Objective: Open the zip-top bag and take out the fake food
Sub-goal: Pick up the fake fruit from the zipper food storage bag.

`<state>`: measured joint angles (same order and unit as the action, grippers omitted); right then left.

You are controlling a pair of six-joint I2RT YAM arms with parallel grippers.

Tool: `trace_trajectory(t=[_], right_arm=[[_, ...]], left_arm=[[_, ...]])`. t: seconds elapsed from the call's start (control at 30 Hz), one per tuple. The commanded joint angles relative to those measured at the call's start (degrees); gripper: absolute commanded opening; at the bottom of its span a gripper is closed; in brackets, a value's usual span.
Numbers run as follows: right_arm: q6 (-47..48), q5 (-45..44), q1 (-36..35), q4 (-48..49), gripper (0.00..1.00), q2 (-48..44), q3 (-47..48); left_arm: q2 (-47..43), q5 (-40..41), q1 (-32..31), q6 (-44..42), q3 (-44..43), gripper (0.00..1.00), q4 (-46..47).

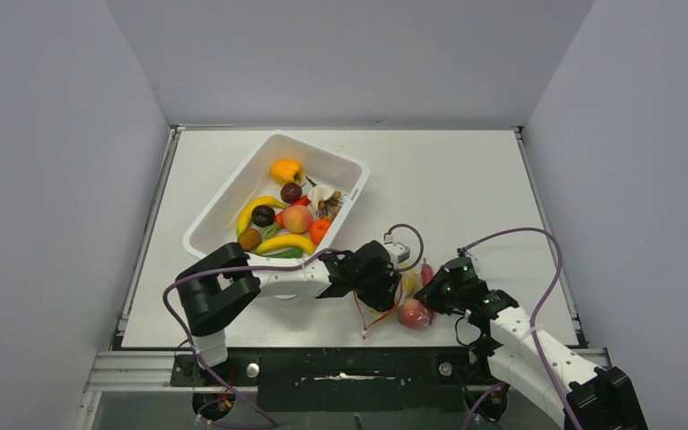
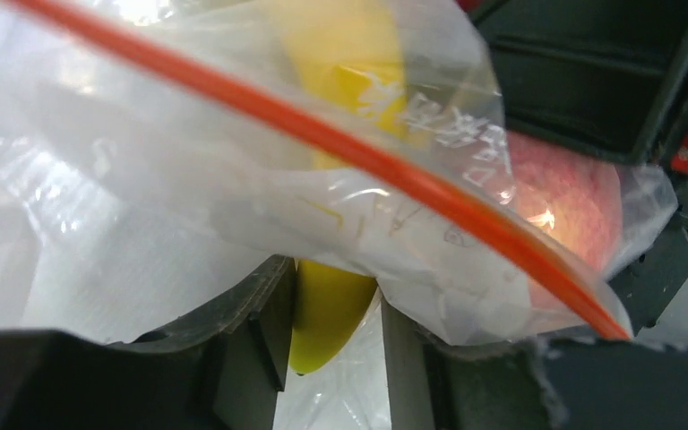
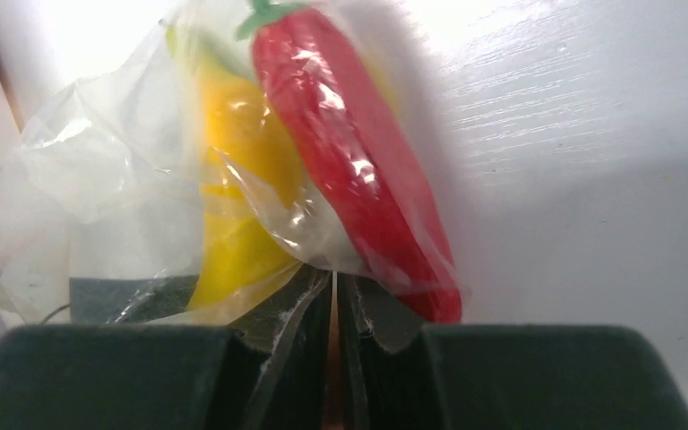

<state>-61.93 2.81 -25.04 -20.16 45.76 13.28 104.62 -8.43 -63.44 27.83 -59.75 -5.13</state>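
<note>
**Task object.** The crinkly clear plastic zip-top bag (image 1: 409,300) is close to the worktop's (image 1: 466,197) near edge, a little right of its middle, strung between the two tools. Its thin red-orange zip strip (image 2: 394,175) shows as a single line across the left wrist view, but from above its two lips spread apart in a V, so we judge the bag open.

**Fake food inside.**
- a glossy yellow plastic banana (image 3: 233,179)
- a long red plastic chili (image 3: 349,152) with a green stalk
- a rounded pink-red fruit (image 2: 564,206), possibly a peach

**Right gripper (image 3: 334,349).** The fingers are pressed together with a fold of bag film pinched between them. We read this as the anchor: it holds the bag so the banana can be pulled out.

**Left gripper (image 2: 336,358).** The fingers stand part-way apart, with the banana's tip and some film in the gap. We cannot tell whether they press on either. It presumably seeks a hold on the banana inside the open bag.

**Surroundings.** The white rectangular plastic tub (image 1: 228,188) sits in the worktop's far half, left of the middle. It holds more loose toy fruit and is well apart from the bag.

**Hidden or unclear.**
- Both ends of the zip are cut off.
- From above, the arms cover much of the bag.
- We cannot say whether the bag rests on the worktop or hangs.
</note>
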Motion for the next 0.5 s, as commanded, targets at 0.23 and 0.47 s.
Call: trace_trajectory(t=[0.23,0.47], right_arm=[[1.13,-0.97,0.94,0.17,0.12,-0.76,0.92],[1.28,0.76,0.88,2.05,0.12,1.07,0.52]], left_arm=[[-12.30,10.55,2.76,3.89,10.00,0.32,-0.40],[-8.10,9.85,2.19,0.92,7.23,0.51,-4.75]])
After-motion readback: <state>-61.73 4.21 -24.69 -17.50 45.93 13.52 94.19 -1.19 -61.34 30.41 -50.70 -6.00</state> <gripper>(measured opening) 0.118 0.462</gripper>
